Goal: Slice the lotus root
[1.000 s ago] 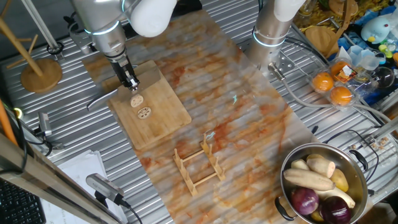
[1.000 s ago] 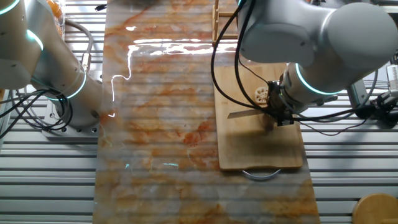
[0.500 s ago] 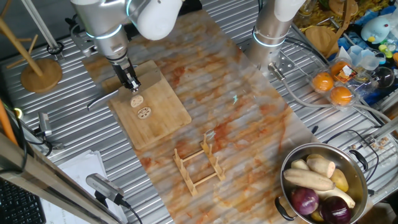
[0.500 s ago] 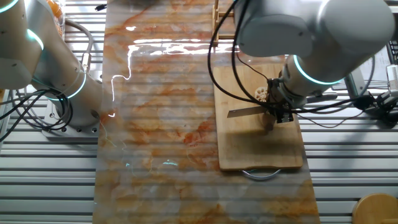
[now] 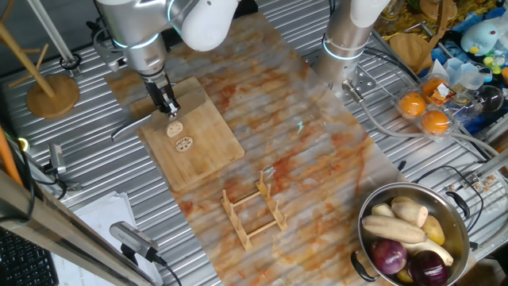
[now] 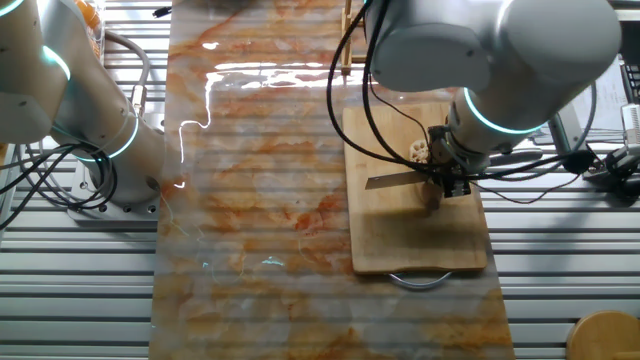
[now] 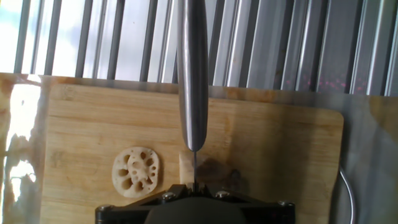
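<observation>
lotus root (image 7: 135, 172) slice beside knife (image 7: 192, 74), unlabelled

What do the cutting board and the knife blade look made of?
Cutting board: pale wood, likely bamboo, matte, with visible straight grain strips. Knife blade: metal, probably steel, smooth grey with a dull sheen; its flat side shows in the other fixed view.

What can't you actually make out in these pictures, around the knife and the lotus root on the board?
- Steel knife blade: in the hand view its tip is hidden behind the gripper.
- End effector: its fingers are too small in one fixed view, and in the other fixed view the arm hides them.
- Stubby tan lotus root chunk: mostly behind the blade in the hand view.
- Round holed beige slices on the bamboo cutting board: thickness unclear.
</observation>
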{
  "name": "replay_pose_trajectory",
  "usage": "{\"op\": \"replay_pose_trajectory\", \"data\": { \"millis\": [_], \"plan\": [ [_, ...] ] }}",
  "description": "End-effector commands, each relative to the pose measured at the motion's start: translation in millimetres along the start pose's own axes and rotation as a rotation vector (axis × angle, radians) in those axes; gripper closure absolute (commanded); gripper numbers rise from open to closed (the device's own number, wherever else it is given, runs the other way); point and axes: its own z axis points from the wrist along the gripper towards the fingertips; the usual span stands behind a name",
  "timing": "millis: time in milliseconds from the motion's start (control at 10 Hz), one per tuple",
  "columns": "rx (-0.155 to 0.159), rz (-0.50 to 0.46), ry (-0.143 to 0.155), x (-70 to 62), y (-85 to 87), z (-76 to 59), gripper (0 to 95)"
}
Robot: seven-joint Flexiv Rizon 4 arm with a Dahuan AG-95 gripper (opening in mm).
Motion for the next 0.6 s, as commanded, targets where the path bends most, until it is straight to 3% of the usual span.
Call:
{"op": "replay_pose_trajectory", "data": {
  "millis": [100, 400, 600],
  "plan": [
    [-0.001, 0.006, -0.003, -9.2, -0.6, 72.2, 95.0],
    [0.008, 0.008, -0.006, -17.9, -1.4, 70.6, 95.0],
    [0.002, 0.000, 0.000, -13.3, -4.0, 70.0, 95.0]
  ]
}}
